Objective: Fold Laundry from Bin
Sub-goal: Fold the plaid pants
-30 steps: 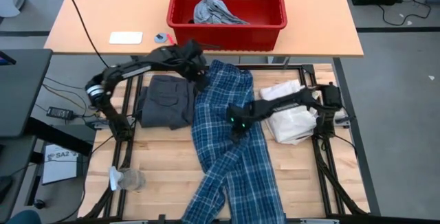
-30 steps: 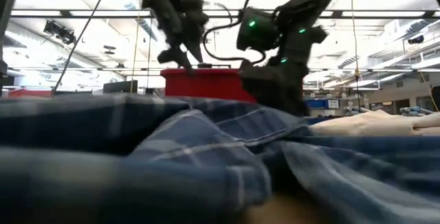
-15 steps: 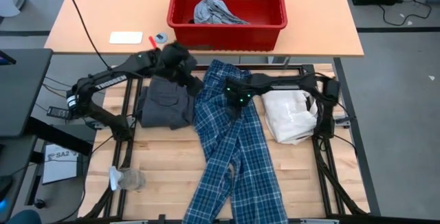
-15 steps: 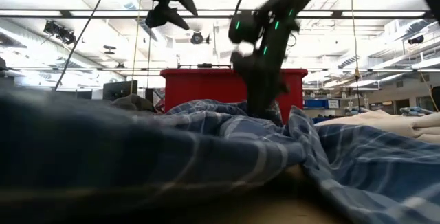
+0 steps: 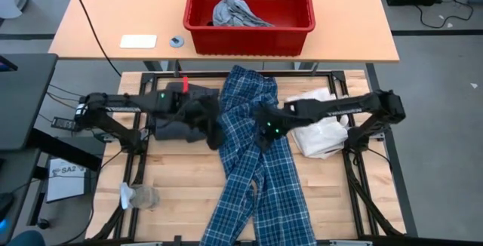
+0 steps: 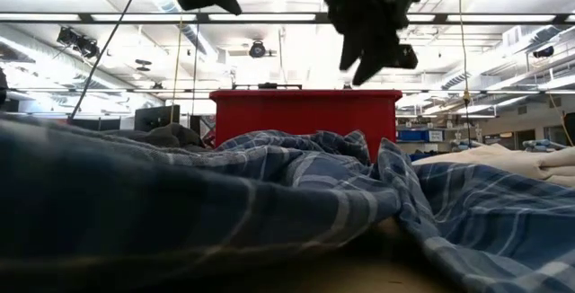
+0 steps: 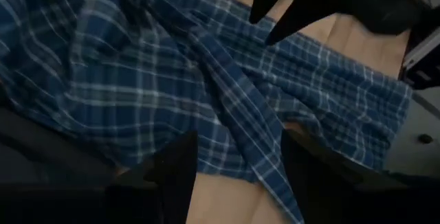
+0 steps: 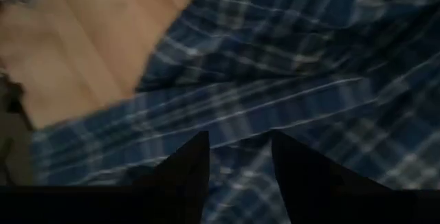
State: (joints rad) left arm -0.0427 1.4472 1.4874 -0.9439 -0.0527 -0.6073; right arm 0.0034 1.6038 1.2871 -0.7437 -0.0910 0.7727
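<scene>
**Plaid garment spread beneath two raised, empty pincers**

Blue-and-white plaid cotton garment (image 5: 256,163) is laid lengthwise on the slatted wooden table (image 5: 181,193), directly under both pincers. Left gripper (image 5: 213,136) is held above its left edge, fingers (image 7: 180,176) parted, nothing held. Right gripper (image 5: 266,134) is held just beside it, fingers (image 8: 185,169) parted, empty. Bright red rectangular plastic bin (image 5: 249,8), beyond both, contains a light grey crumpled piece (image 5: 234,12). Dark grey folded garment (image 5: 175,118) is seen beside the left gripper.

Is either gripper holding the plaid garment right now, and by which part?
Neither. The left gripper and right gripper both hang open above the blue plaid garment, nothing between their fingers.
</scene>
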